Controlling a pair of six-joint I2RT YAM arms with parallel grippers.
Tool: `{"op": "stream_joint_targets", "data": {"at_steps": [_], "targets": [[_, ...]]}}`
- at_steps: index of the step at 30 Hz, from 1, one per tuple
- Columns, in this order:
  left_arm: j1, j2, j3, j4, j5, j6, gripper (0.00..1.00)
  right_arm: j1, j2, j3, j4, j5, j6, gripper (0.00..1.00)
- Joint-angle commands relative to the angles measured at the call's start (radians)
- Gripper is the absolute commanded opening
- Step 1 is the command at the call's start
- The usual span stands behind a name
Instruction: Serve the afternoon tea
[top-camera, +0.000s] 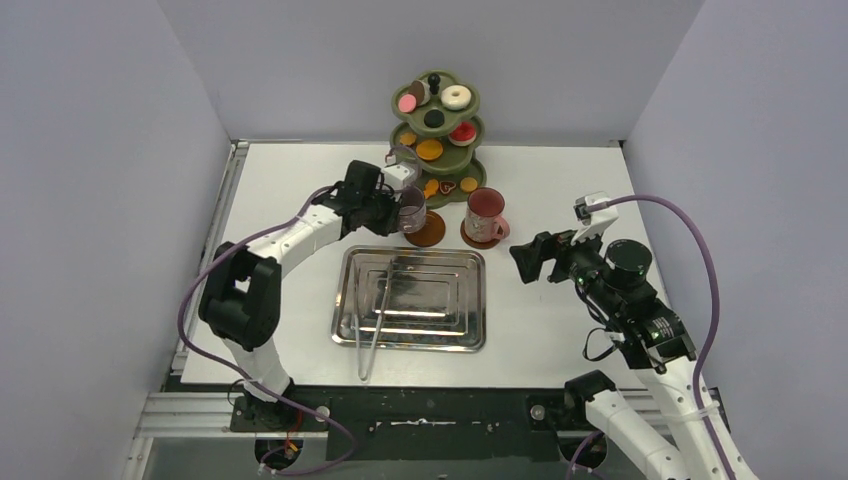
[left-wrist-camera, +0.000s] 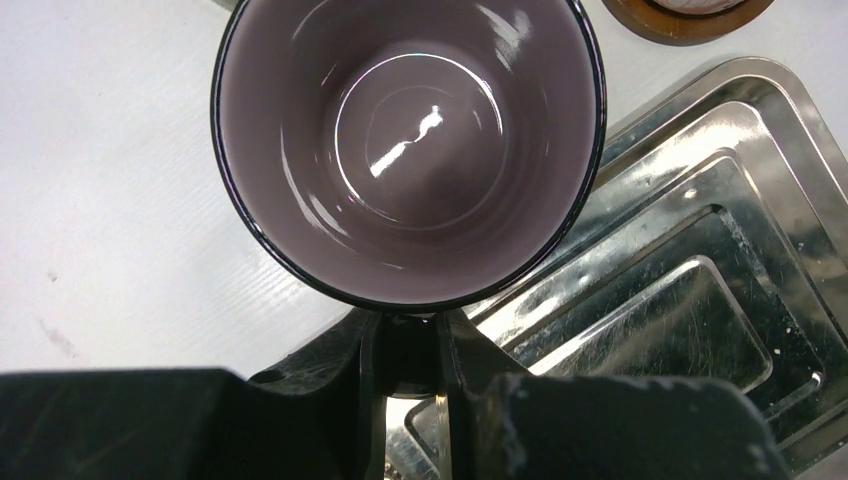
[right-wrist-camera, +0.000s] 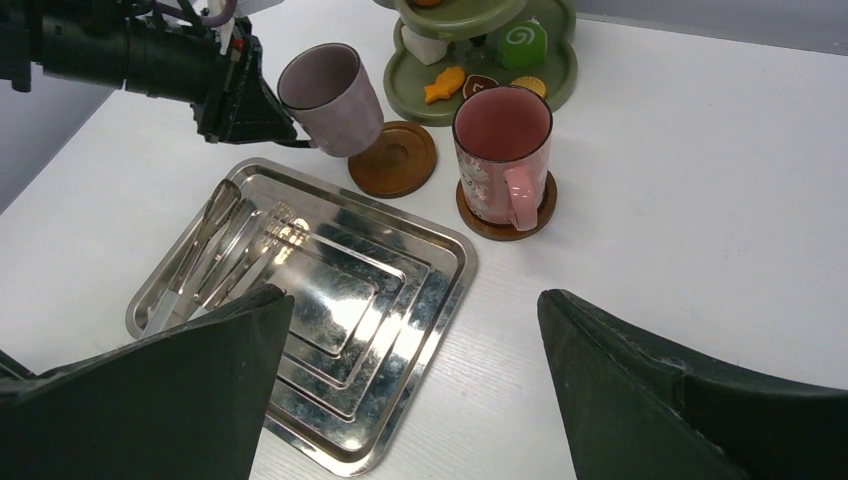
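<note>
Mauve glossy mug (right-wrist-camera: 330, 98), pinched by its handle in the left hand (left-wrist-camera: 405, 352), hangs tilted with its base aimed at the bare brown round coaster (right-wrist-camera: 397, 160) just beside it toward the white table's (right-wrist-camera: 700, 200) far edge, the spread right hand (right-wrist-camera: 408, 310) standing well apart

Plain pale grey walls (top-camera: 300, 60) enclose a white table (top-camera: 560, 190) on three sides, evenly lit

Left jaws tight, right jaws wide
</note>
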Motion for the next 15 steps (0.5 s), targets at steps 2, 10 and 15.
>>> {"op": "stream_joint_targets", "data": {"at_steps": [2,10,15], "targets": [[-0.032,0.047,0.129,0.073,0.038,0.037,0.00,0.006,-0.024,-0.004,0.030,0.025,-0.011,1.00],[-0.069,0.099,0.146,0.101,0.030,0.027,0.00,0.006,-0.016,-0.004,0.026,0.032,-0.010,1.00],[-0.082,0.137,0.166,0.099,0.012,0.023,0.00,0.006,-0.020,-0.008,0.026,0.035,-0.010,1.00]]}}
